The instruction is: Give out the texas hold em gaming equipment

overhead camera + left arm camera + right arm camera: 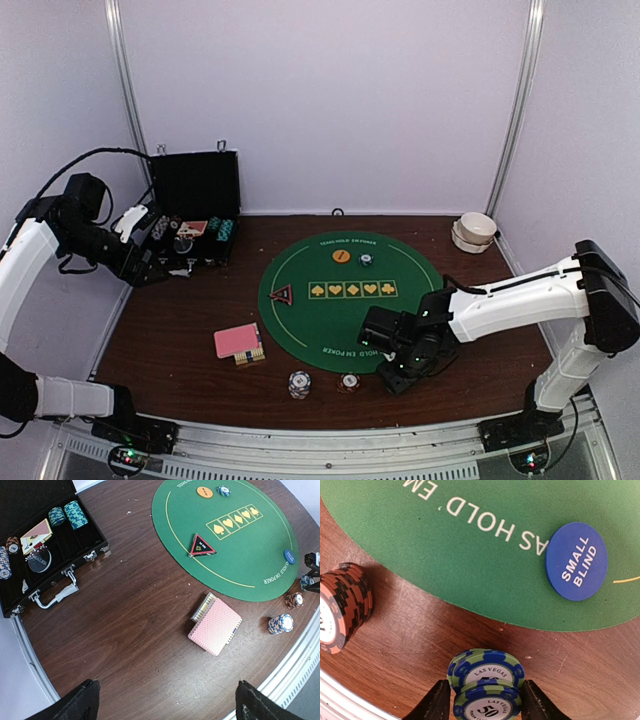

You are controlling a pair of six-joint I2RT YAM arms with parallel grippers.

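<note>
The right gripper (487, 700) was low over the desk (170, 340), close to its near edge and just outside the rim of the green mat (410, 270). Its jaws stood on both sides of a blue-and-green chip stack (487, 680) and seemed to press on it, so I took them as clamped on the chips. Whether the stack rested on the wood, I could not tell. The chips in it did not sit exactly one over another.

Left of it, along the same edge, stood a red-and-black chip stack (340, 605) and, further on, a blue-and-white chip stack (299, 383). The Small Blind disc (576, 561) lay on the mat by its near rim, an orange disc (341, 256) near the far rim, and the triangle marker (282, 293) on the mat's left side. The pink-backed deck (237, 341) lay on bare wood left of the mat.

The left gripper (167, 687) hung by the open black case (195, 185) at the far-left corner, jaws wide apart and holding nothing — spare chips (75, 514) lay in the case.

The step in hand looked like setting a third stack at the near edge. The next move would call for a flat set-down, a gentle opening and a straight lift — otherwise the shifted chips could slide off.
</note>
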